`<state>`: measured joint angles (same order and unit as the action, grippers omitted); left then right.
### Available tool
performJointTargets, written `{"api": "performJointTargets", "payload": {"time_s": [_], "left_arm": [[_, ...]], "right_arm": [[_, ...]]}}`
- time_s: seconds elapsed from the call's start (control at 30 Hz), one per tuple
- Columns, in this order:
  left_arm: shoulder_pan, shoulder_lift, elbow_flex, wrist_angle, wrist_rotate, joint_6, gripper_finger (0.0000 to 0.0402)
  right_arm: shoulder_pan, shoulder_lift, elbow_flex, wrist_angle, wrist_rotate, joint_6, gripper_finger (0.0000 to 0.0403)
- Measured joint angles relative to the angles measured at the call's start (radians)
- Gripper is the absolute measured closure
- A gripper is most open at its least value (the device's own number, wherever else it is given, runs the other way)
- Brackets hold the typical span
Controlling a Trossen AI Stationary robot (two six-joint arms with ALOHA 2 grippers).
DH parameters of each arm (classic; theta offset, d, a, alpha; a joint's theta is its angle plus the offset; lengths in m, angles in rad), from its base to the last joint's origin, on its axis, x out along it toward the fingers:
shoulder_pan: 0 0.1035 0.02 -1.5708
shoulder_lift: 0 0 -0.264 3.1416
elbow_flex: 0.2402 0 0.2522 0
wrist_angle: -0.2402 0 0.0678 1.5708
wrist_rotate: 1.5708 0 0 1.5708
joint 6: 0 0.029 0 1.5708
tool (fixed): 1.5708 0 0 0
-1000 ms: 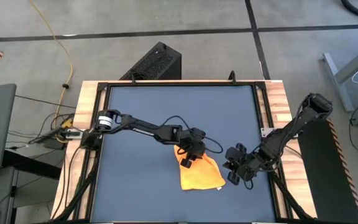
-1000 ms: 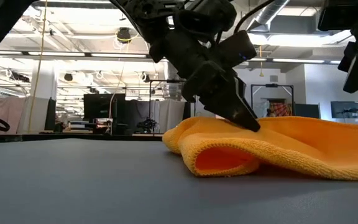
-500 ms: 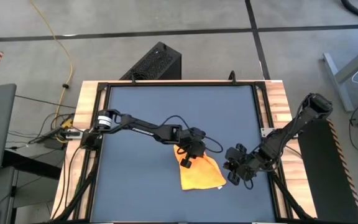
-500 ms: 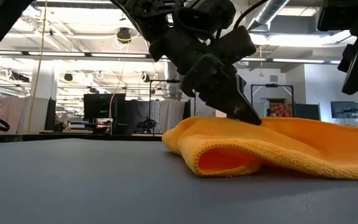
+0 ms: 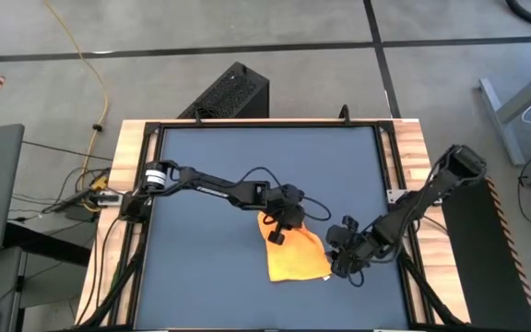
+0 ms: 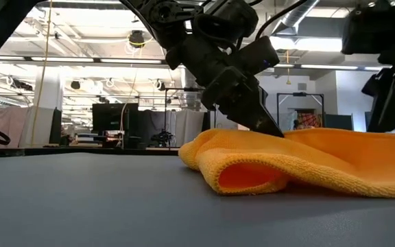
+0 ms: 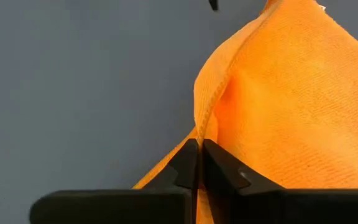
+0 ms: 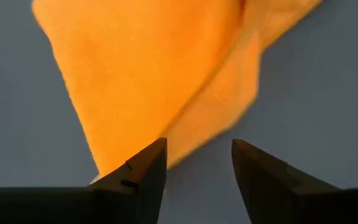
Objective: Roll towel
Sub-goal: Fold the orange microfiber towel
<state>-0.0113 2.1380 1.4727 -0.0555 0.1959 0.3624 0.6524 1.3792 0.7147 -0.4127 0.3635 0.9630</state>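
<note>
The yellow-orange towel (image 5: 298, 256) lies rumpled on the dark blue tabletop (image 5: 210, 175), right of centre and toward the near edge. In the low view its left end (image 6: 245, 175) is folded over into an open loop. My left gripper (image 5: 277, 236) is at the towel's far left part and shut on it. My right gripper (image 5: 336, 266) hovers just off the towel's right side. Its fingers (image 8: 197, 149) stand open above the towel's near right corner (image 8: 114, 165); I cannot tell whether they touch it. My left gripper pinches the towel's hemmed edge (image 7: 199, 127) between its two fingers, where the edge rises into a small ridge. The fingers (image 6: 274, 130) slant down onto it from the table's left. One layer or several, I cannot tell. The rest of the towel lies slack on the table.
A wooden frame (image 5: 413, 166) borders the tabletop. A black box (image 5: 229, 92) stands on the floor past the far edge, and cables (image 5: 90, 189) lie at the left. Bare blue surface stretches far and left of the towel.
My left gripper has stayed in place and its fingers have drawn together on the towel's edge. My right gripper has come down and moved toward the towel's right side. The towel has kept its shape.
</note>
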Motion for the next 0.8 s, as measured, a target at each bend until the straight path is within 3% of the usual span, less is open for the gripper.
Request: {"api": "performJointTargets", "payload": {"time_s": [0.23, 0.47, 0.7, 0.8], "left_arm": [[0.002, -0.008, 0.000, -0.019, -0.002, 0.015, 0.0401], [0.003, -0.044, 0.031, -0.112, -0.051, 0.028, 0.0401], [0.002, -0.080, 0.044, -0.160, -0.051, 0.037, 0.0401], [0.002, -0.089, 0.044, -0.182, -0.050, 0.044, 0.0401]], "right_arm": [[-0.033, 0.035, 0.035, 0.021, -0.126, -0.022, 0.0186], [-0.074, 0.048, 0.052, 0.022, -0.123, -0.014, 0.0193], [-0.093, 0.156, 0.053, 0.030, -0.142, -0.018, 0.0212], [-0.104, 0.198, 0.083, -0.054, -0.146, 0.002, 0.0236]]}}
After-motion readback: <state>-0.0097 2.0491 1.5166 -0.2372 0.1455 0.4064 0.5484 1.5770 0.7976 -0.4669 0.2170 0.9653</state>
